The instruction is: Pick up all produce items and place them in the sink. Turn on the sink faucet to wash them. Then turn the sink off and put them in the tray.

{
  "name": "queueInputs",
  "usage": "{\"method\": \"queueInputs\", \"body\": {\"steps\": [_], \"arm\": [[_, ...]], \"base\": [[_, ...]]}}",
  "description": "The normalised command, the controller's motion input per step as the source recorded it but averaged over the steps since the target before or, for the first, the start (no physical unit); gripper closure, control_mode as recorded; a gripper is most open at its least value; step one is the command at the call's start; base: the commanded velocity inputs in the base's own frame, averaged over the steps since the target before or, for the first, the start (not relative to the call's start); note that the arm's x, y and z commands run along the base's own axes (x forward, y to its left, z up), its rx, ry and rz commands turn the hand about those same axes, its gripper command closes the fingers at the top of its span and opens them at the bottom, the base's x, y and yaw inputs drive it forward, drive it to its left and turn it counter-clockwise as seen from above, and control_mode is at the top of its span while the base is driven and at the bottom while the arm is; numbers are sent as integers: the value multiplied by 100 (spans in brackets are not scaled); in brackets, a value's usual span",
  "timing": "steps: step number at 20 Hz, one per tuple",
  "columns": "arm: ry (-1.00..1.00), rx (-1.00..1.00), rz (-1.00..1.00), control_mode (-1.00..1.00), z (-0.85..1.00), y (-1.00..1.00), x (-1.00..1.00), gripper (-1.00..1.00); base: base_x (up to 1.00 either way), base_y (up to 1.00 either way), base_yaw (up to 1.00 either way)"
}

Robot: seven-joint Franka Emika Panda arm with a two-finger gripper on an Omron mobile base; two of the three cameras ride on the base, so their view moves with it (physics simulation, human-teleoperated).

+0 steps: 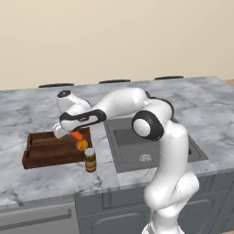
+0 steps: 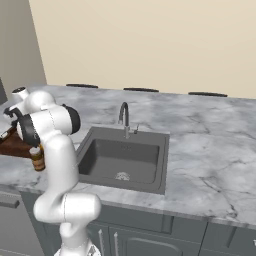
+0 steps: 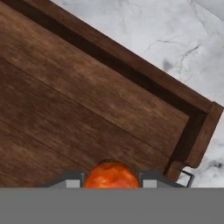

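Left base view: the end effector (image 1: pixel 73 133) hangs over the wooden tray (image 1: pixel 45 151), clamped on the orange-red carrot (image 1: pixel 77 135). A round orange fruit (image 1: pixel 82 145) sits at the tray's right end, beside a brown jar (image 1: pixel 90 160) on the marble surface (image 1: pixel 36 178).

Right base view: dark sink (image 2: pixel 122 156), arched faucet (image 2: pixel 124 119).

Hand view: the carrot (image 3: pixel 111 175) shows glossy and mottled between the fingers (image 3: pixel 151 179), above slatted brown tray boards (image 3: pixel 78 109).

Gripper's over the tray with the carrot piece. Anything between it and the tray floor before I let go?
Nothing visible. The gripper holds the carrot piece directly above bare wood of the tray, near its corner wall. The round orange fruit sits at the tray's edge, beside the drop spot.
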Motion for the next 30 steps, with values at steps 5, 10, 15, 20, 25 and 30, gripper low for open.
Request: {"method": "queueInputs", "body": {"steps": [5, 10, 15, 20, 25, 30], "arm": [[0, 2, -3, -100, -10, 15, 0, 100], [0, 1, -9, -100, -9, 17, 0, 100], [0, 0, -9, -100, -11, 14, 0, 100], [0, 0, -7, -100, -13, 8, 0, 100], [0, 0, -3, -100, -16, 0, 0, 100], [0, 0, 0, -100, -13, 0, 0, 100]], "base": [[0, 0, 0], [0, 0, 0], [0, 0, 0], [0, 0, 0], [0, 0, 0], [0, 0, 0]]}}
